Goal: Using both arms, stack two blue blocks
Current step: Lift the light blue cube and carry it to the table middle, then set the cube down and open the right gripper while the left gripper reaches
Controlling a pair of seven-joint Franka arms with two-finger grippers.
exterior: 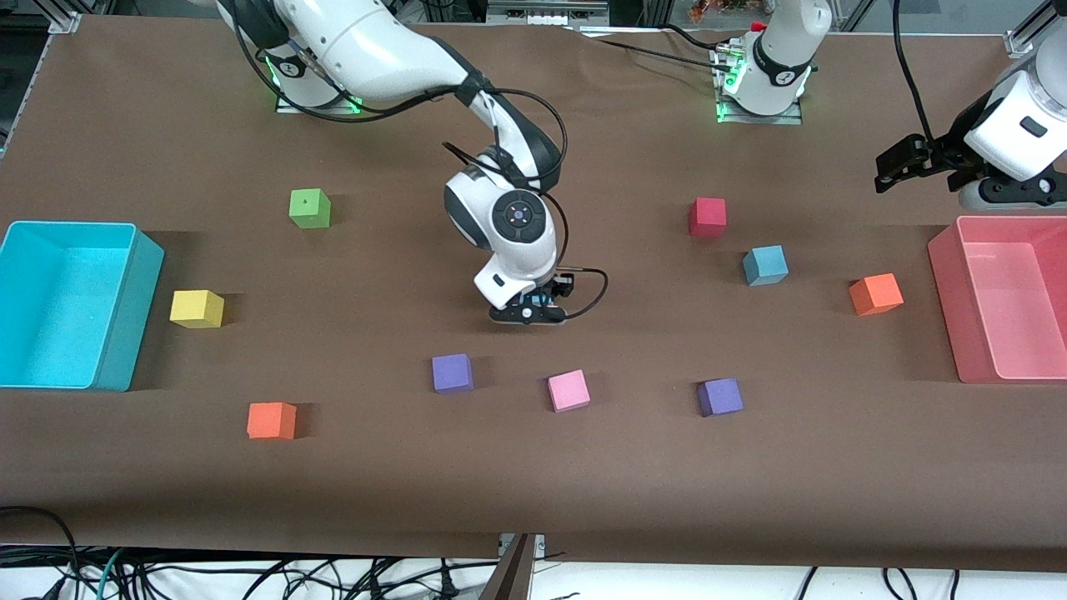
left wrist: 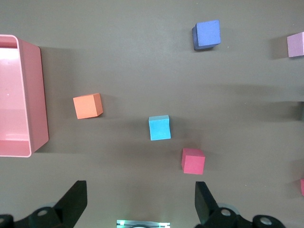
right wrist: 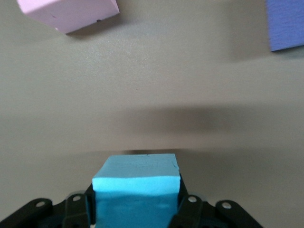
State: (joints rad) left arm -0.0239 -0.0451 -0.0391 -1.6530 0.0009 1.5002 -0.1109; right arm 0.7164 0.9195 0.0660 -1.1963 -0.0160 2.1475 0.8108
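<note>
My right gripper (exterior: pixel 528 315) is a little above the middle of the table, shut on one sky-blue block (right wrist: pixel 137 180). The block fills the space between its jaws in the right wrist view, and the hand mostly hides it in the front view. I cannot tell whether it rests on the cloth. The second sky-blue block (exterior: pixel 765 265) sits alone toward the left arm's end, beside a red cube (exterior: pixel 708 217); it also shows in the left wrist view (left wrist: pixel 159 128). My left gripper (exterior: pixel 904 162) is open and empty, up in the air by the pink bin (exterior: pixel 946 275).
Pink cube (exterior: pixel 568 390) and two purple cubes (exterior: pixel 453 372) (exterior: pixel 720 397) lie nearer the front camera than my right gripper. Two orange cubes (exterior: pixel 875 293) (exterior: pixel 271 420), a yellow cube (exterior: pixel 197 308) and a green cube (exterior: pixel 309 208) are scattered about. Cyan bin (exterior: pixel 125 308) stands at the right arm's end.
</note>
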